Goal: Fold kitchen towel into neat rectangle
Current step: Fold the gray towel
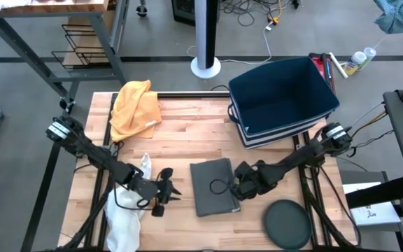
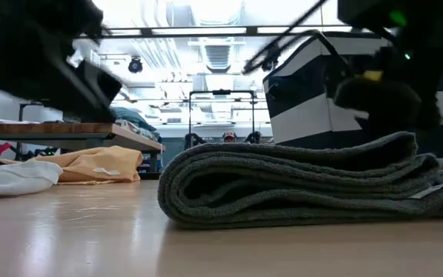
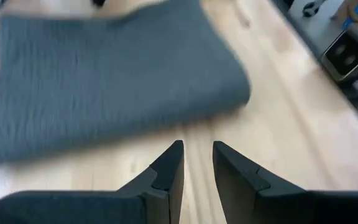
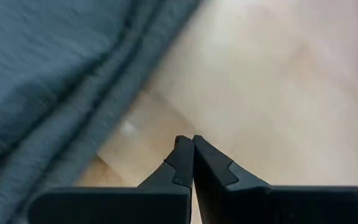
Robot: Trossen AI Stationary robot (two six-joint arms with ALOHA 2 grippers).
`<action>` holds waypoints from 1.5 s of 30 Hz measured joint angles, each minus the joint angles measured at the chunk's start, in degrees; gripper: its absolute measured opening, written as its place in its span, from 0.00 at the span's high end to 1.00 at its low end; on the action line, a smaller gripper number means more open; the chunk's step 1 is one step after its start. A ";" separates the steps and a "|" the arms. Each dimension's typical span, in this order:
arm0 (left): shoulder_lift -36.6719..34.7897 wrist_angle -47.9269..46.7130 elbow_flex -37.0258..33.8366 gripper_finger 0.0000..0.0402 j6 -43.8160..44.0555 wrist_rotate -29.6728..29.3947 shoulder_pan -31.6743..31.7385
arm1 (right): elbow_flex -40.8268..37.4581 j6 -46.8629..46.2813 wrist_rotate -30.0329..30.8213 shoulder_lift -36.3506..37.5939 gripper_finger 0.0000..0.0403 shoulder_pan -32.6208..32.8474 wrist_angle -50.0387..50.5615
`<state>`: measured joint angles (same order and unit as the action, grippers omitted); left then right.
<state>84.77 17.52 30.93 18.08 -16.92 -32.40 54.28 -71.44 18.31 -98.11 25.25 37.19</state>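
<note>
Round dark disc [image 1: 286, 223]: lies at the near edge of the table [image 1: 187, 133], beside the right arm; it has no visible part in the folding.

White cloth [image 1: 124, 210]: crumpled at the near left corner, partly hanging off the edge, under the left arm.

Left gripper [image 1: 168, 192]: low over the bare wood just left of the towel, fingers a little apart and holding nothing; the left wrist view shows clear wood between the fingertips [image 3: 174, 152] and the towel's edge ahead of them.

Grey kitchen towel [image 1: 213, 185]: lies near the middle of the near half of the table, between the two grippers. It is already a compact rectangle from above, and the low view shows several stacked layers with a rounded fold on one end [image 2: 298, 181].

Right gripper [image 1: 239, 183]: at the towel's right edge, fingers pressed together and gripping nothing; in the right wrist view the tips [image 4: 191, 149] sit over wood just beside the layered edge [image 4: 73, 93].

Progress: the folding looks essentially done, with neither gripper holding cloth. I judge that at most a small tidy of the edges is left, then the arms drawing clear.

Yellow cloth [image 1: 135, 105]: bunched at the far left corner, well apart from the towel.

Dark blue bin [image 1: 282, 98]: stands at the far right, with nothing visible inside.
</note>
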 joint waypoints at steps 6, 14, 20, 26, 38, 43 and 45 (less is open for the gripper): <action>6.15 0.52 1.06 0.81 2.59 0.34 1.43 | -1.29 2.23 -0.35 -0.28 1.00 -0.16 -9.73; 15.44 0.45 7.71 0.81 0.38 0.38 4.91 | -1.20 2.30 -0.67 -0.28 1.00 -0.39 -9.23; 16.41 -4.99 12.69 0.81 -0.78 0.98 7.33 | -1.20 2.10 -0.79 -0.28 1.00 -0.39 -9.39; 16.37 -12.79 17.97 0.81 -2.87 1.02 9.69 | -1.23 2.49 -0.79 -0.28 1.00 -0.39 -9.40; 15.65 -18.66 20.05 0.81 -2.73 1.05 10.47 | -1.23 2.45 -0.77 -0.26 1.00 -0.39 -9.61; 14.19 -23.36 19.62 0.81 0.08 0.98 9.40 | -1.25 1.83 -0.91 -0.26 1.00 -0.39 -9.80; 14.18 -23.62 18.39 0.81 1.18 1.01 8.96 | -1.25 0.82 -1.87 -0.26 1.00 -0.39 -10.05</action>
<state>98.96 -6.10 49.32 19.25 -15.91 -23.44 53.04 -70.62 16.44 -98.37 24.86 27.14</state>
